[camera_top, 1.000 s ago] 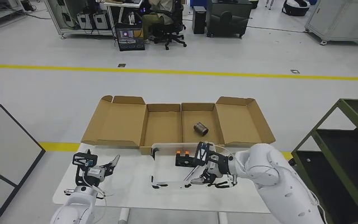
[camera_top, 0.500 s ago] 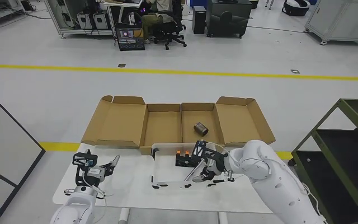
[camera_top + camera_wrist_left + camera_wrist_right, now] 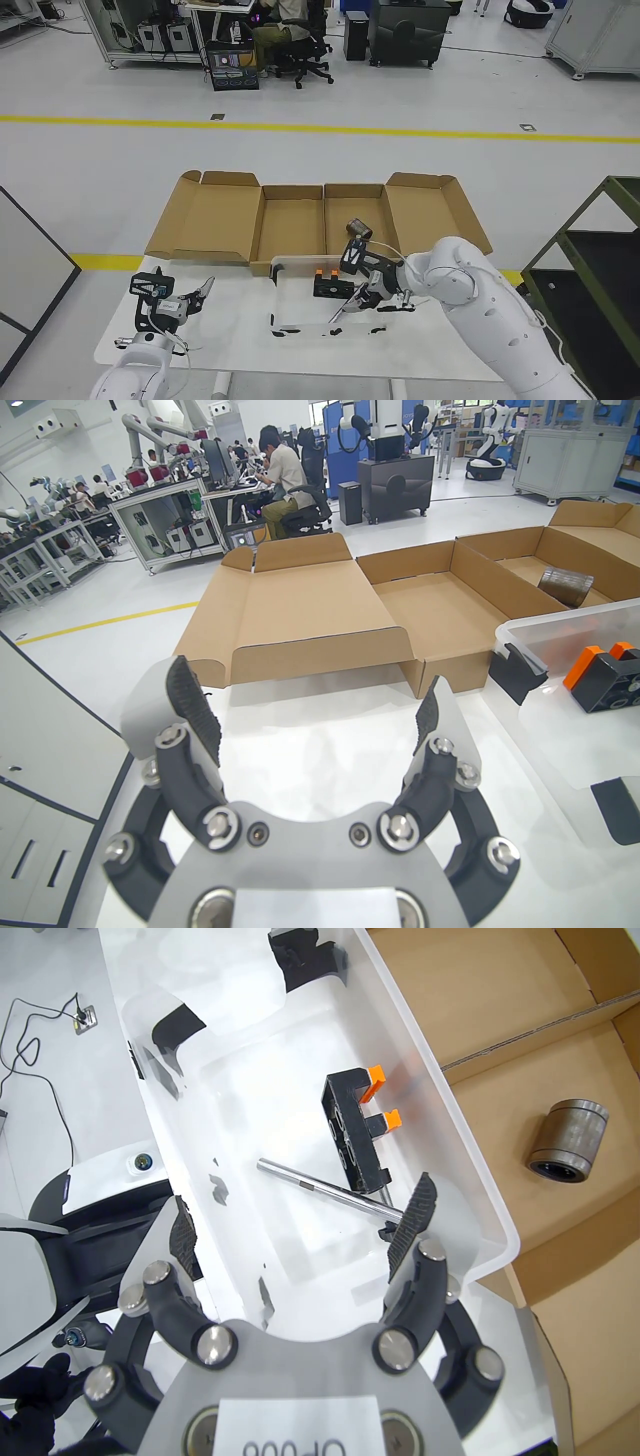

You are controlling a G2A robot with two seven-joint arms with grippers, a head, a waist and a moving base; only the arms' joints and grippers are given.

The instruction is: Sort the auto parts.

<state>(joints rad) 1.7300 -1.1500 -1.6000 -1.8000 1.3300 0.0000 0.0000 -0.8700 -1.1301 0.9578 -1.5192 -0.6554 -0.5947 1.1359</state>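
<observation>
The right hand (image 3: pixel 302 1213) is hovering wide open and empty over the clear bin (image 3: pixel 450 1103). One of its fingers is standing just beside one end of the metal rod (image 3: pixel 325 1188), which is lying on the bin floor. The black part with orange tabs (image 3: pixel 352 1138) is lying just beyond the rod. A metal cylinder (image 3: pixel 567 1140) is lying in the cardboard box (image 3: pixel 500 1003) past the bin. Over the last second the right hand has been drifting across the bin toward the box. The left hand (image 3: pixel 310 690) is staying open and empty over the desk (image 3: pixel 325 750).
</observation>
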